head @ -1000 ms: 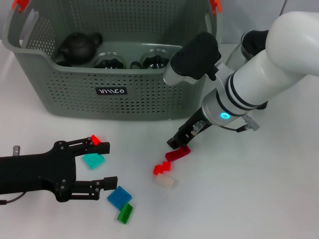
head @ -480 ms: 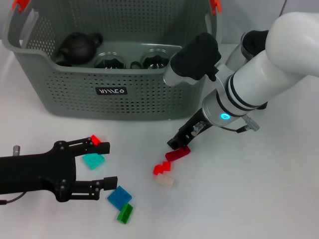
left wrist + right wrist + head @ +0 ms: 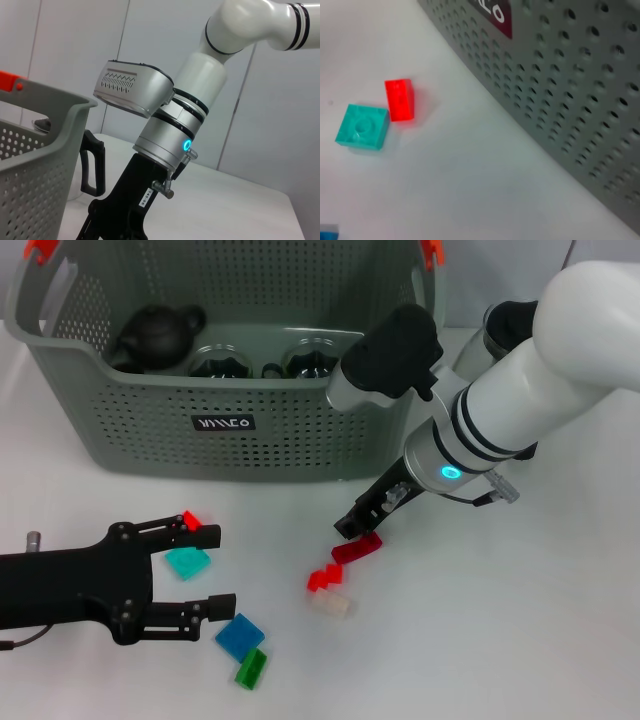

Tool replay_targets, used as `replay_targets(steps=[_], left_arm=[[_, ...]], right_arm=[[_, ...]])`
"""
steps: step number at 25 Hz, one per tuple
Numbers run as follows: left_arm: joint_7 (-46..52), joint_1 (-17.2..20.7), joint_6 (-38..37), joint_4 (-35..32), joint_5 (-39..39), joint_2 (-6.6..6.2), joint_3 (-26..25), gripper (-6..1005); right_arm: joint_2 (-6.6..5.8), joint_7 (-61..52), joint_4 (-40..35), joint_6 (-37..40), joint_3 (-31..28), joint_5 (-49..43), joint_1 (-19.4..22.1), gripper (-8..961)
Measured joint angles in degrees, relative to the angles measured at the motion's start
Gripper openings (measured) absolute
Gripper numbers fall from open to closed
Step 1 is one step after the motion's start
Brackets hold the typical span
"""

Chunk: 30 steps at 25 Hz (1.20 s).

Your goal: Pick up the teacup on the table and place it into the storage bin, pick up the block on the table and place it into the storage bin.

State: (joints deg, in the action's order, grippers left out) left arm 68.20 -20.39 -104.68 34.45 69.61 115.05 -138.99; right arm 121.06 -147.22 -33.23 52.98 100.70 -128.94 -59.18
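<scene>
Grey-green storage bin (image 3: 150, 435) holds a black teapot (image 3: 155, 335) and two teacups (image 3: 222, 362); left pincer (image 3: 200, 570) released.

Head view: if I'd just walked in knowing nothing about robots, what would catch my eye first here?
Probably the big grey-green storage bin at the back of the white table, with a dark teapot and glass teacups inside. Next, the bulky white right arm reaching down in front of it, its right gripper poised over a red block. Bright blocks lie scattered nearby, and the black left gripper waits open beside a teal block.
</scene>
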Motion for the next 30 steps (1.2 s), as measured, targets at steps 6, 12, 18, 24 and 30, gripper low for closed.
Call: replay_targets(steps=[6, 12, 18, 24, 30], left_arm=[[0.0, 0.0, 0.0, 0.0, 0.0, -0.03, -0.1, 855], [0.1, 0.0, 0.0, 0.0, 0.2, -0.2, 0.0, 854], [0.4, -0.1, -0.3, 0.0, 0.2, -0.48, 0.0, 854], [0.4, 0.0, -0.6, 0.2, 0.3, -0.62, -0.6, 855], [0.3, 0.0, -0.7, 0.1, 0.3, -0.62, -0.9, 855]], right_arm=[[-0.44, -0.1, -3.3, 2.0, -0.5, 0.0, 1.2, 439], [-0.79, -0.1, -11.9, 8.1, -3.5, -0.5, 4.3, 439], [-0.71, -0.1, -24.7, 17.7, -7.9, -0.4, 6.2, 440], [-0.61, -0.1, -34.4, 21.7, -12.3, 0.0, 4.2, 439], [-0.73, 1.0, -36.5, 20.0, -20.1, -4.0, 0.6, 458]])
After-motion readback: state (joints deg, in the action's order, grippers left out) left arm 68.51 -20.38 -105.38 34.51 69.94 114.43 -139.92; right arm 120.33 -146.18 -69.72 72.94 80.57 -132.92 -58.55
